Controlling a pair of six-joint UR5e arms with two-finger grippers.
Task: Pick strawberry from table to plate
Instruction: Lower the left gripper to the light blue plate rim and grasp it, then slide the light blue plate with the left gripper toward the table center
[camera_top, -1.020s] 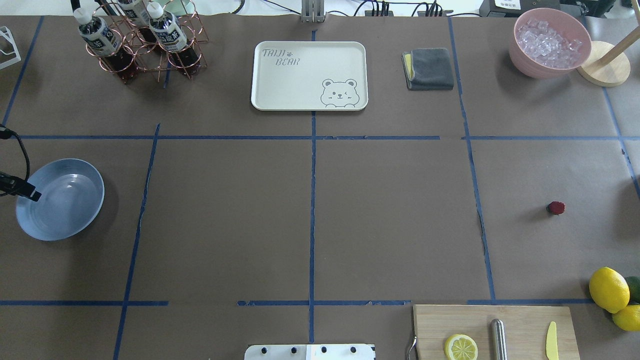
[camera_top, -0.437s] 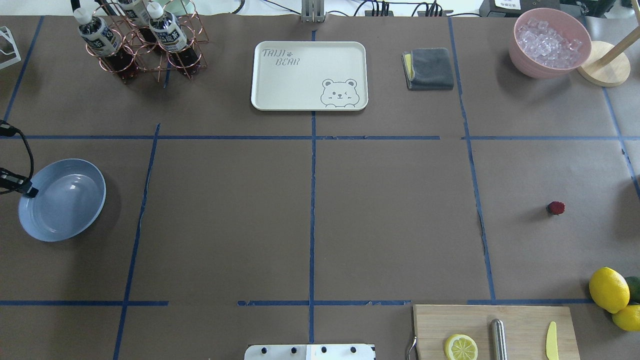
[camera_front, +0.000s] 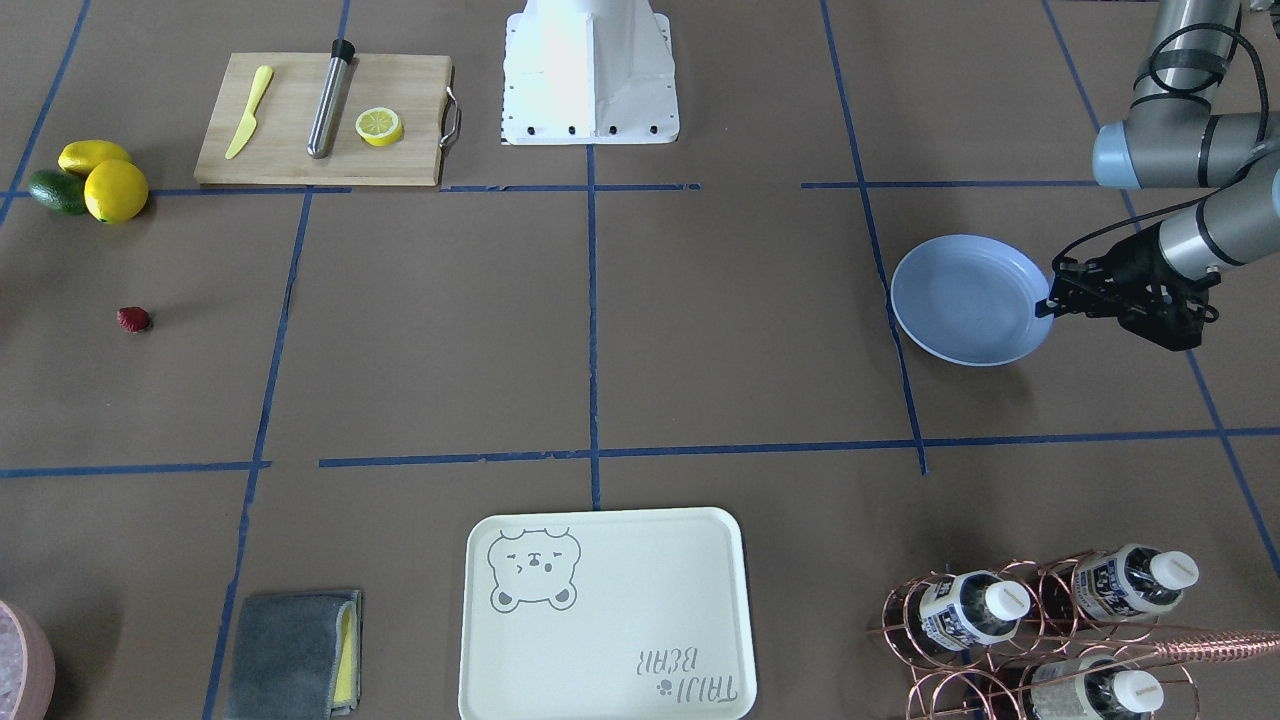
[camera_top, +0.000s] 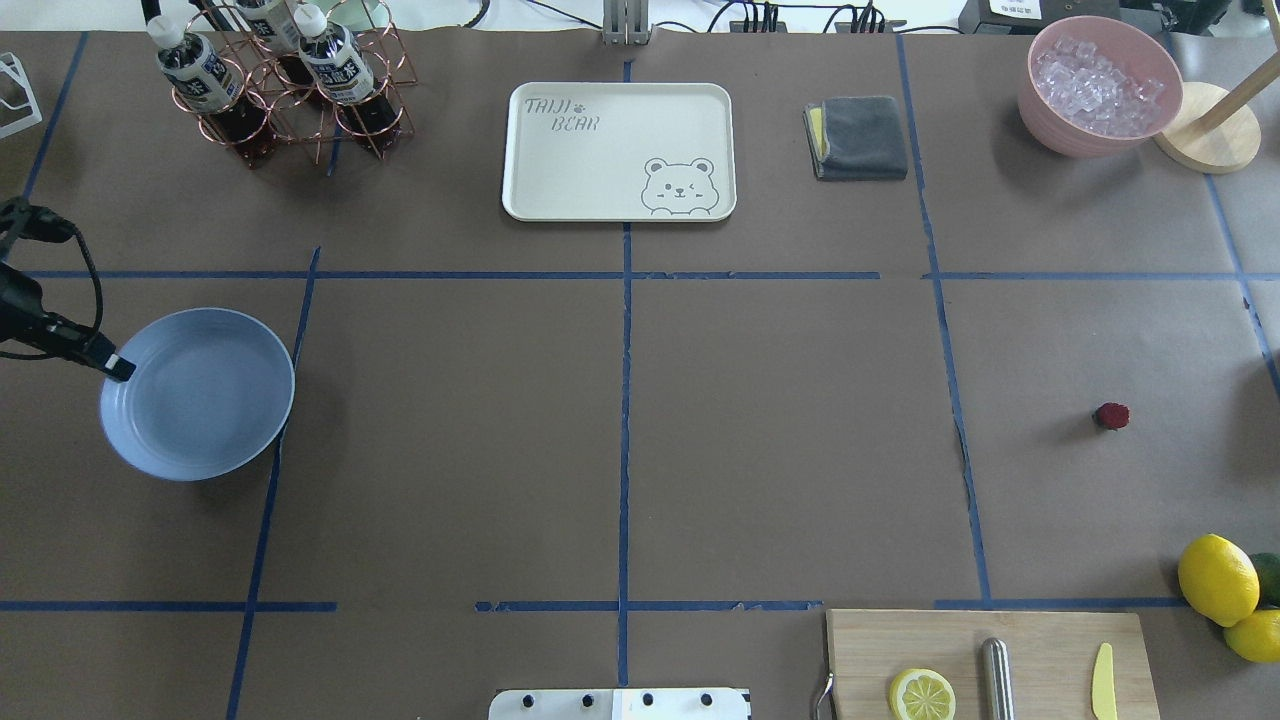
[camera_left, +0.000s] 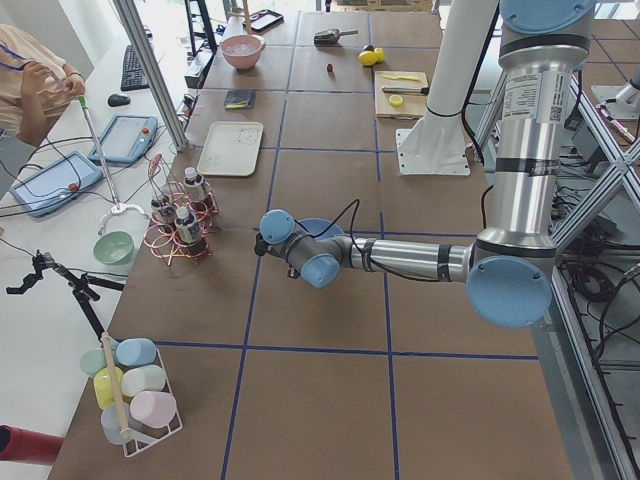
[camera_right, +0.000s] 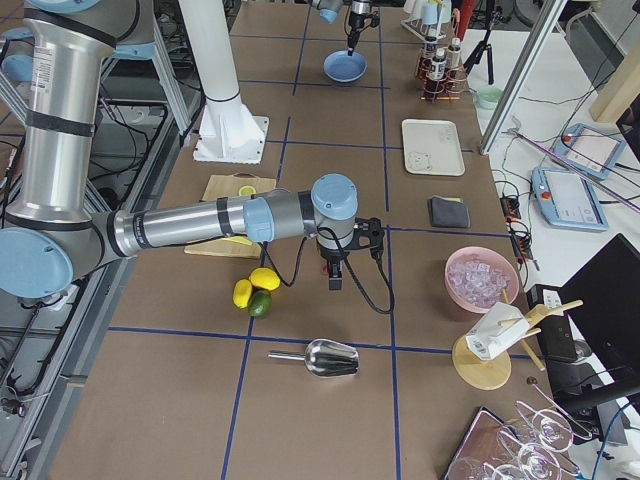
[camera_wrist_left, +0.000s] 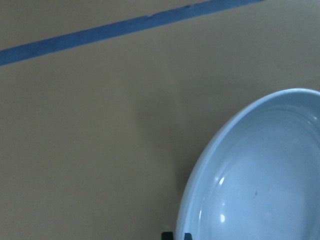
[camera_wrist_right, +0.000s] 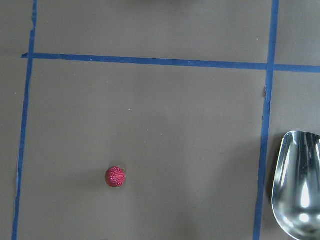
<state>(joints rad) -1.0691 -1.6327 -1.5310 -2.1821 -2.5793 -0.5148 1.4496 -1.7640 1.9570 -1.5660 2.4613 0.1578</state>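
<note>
Overhead exterior: left claw (camera_top: 112, 366) grips plate (camera_top: 200, 400) rim; right claw (camera_right: 335, 282), cannot tell; strawberry (camera_top: 1111, 416) well apart.

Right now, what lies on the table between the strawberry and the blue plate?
Nothing: in the overhead view, only bare table crossed by blue tape lines separates the strawberry from the plate.

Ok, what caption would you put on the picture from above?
Left tool grips the blue plate; the strawberry waits far across the table.

- Overhead and front-facing views face each other, looking down on the same brown blue-taped tabletop (camera_top: 780, 420).
- Side views look along it.
- Wrist views sit close above it.
</note>
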